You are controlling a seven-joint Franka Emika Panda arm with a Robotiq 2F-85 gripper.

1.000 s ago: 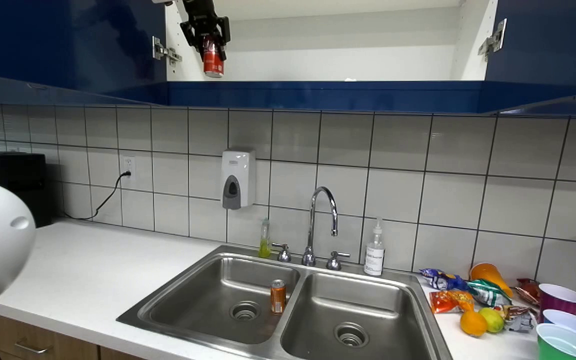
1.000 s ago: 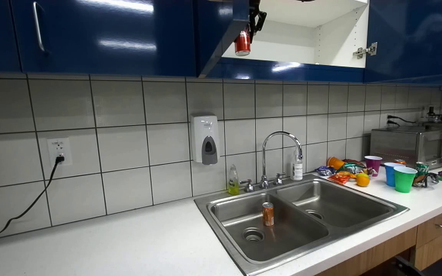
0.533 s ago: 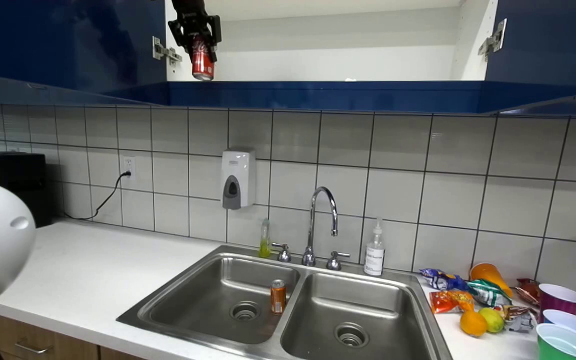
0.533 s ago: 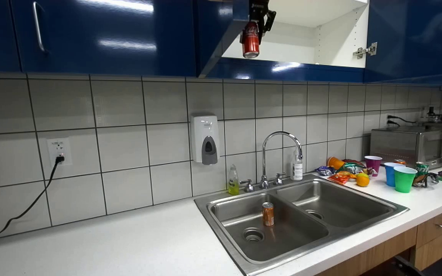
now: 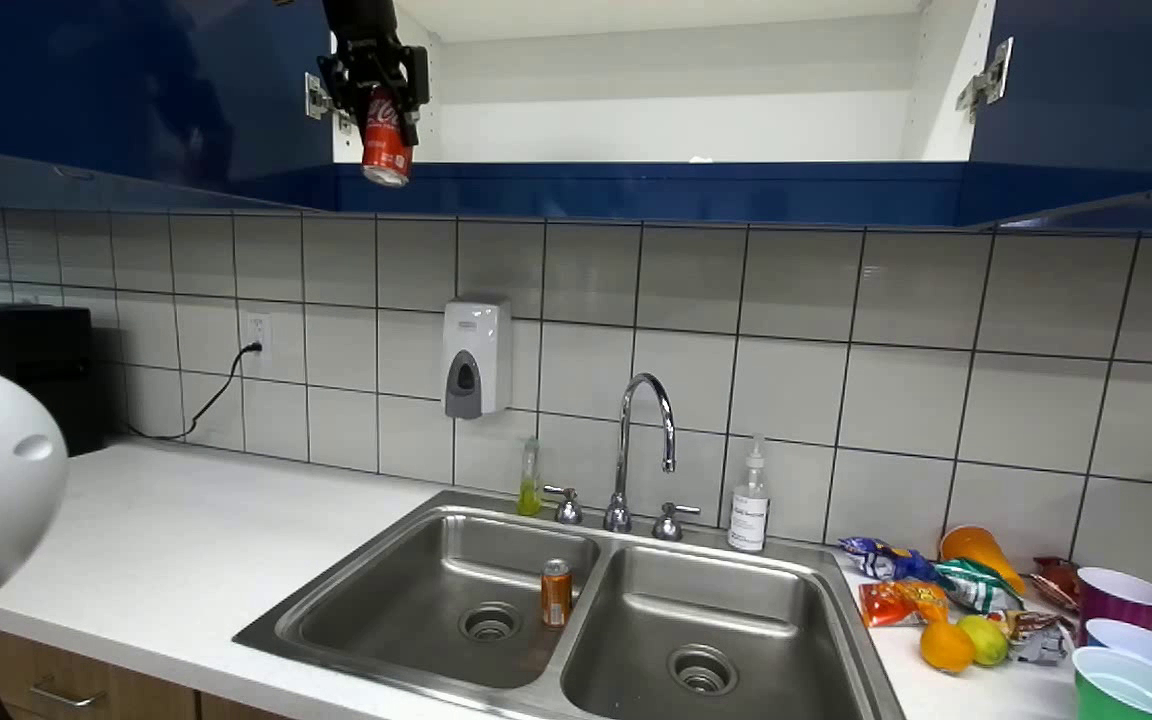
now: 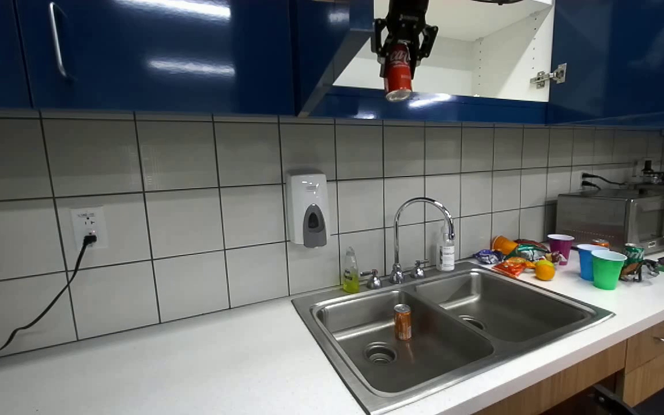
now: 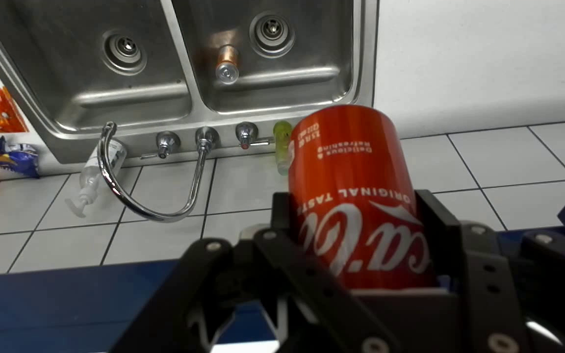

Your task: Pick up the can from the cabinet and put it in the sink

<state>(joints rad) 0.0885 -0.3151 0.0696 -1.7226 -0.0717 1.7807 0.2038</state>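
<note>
Pale wall tiles (image 6: 182, 227) with dark joints run behind a white desk (image 6: 165, 369). High above that surface, the tool (image 7: 356, 211) points downward with its two fingers (image 7: 437, 220) drawn in against opposite sides of the red can (image 7: 351, 162), parted only by its width and holding it between them. It tilts slightly, its silvery lower end hanging free, and in the wrist view its lettering reads upside down. In both exterior views that end overlaps the dark blue front edge of the cabinet (image 5: 676, 190), whose white interior shows behind the tool. Well below lies the steel sink (image 6: 436, 363) with two basins; a curved chrome faucet (image 5: 622, 450) rises from its back rim. An orange can (image 6: 403, 323) stands upright in the left basin of both exterior views, between drain (image 5: 489, 622) and divider. Flanking the faucet are a bottle (image 6: 351, 275) of yellow-green liquid and a clear pump bottle (image 5: 749, 515). Farther along the desk, bright packets (image 5: 891, 560) lie around a tipped orange cup (image 5: 978, 550), near an orange fruit (image 5: 947, 648) just beside a yellow-green fruit (image 5: 986, 640). Beyond them stand a purple cup (image 6: 561, 248), a blue cup (image 6: 585, 265), a green cup (image 6: 607, 271) and a metal oven (image 6: 597, 216).
</note>
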